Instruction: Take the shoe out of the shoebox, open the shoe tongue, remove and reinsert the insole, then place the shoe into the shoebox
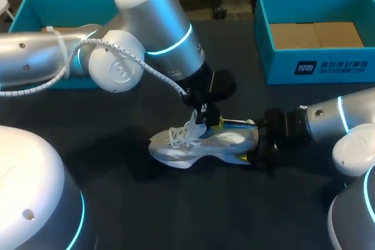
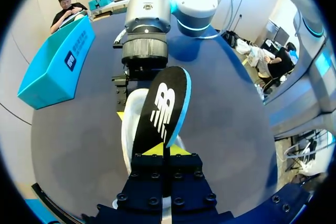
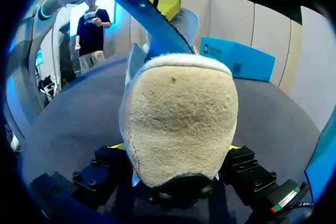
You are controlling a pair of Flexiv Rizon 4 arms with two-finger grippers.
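A white shoe (image 1: 193, 143) lies on its sole on the dark table, toe to the left. My left gripper (image 1: 203, 114) hovers just above its opening, shut on a black insole (image 1: 221, 85) with a blue edge. In the left wrist view the insole (image 2: 163, 106) rises from between the yellow fingertips (image 2: 153, 149), with the shoe (image 2: 128, 129) beneath. My right gripper (image 1: 258, 143) is at the heel. In the right wrist view the beige heel (image 3: 178, 119) fills the space between its fingers (image 3: 118, 147), which press it from both sides; the insole's blue edge (image 3: 142, 9) shows above.
An open blue shoebox (image 1: 281, 65) with a cardboard floor stands at the back right, and a second blue box (image 1: 26, 10) at the back left, partly behind my left arm. Bare dark table lies in front of the shoe.
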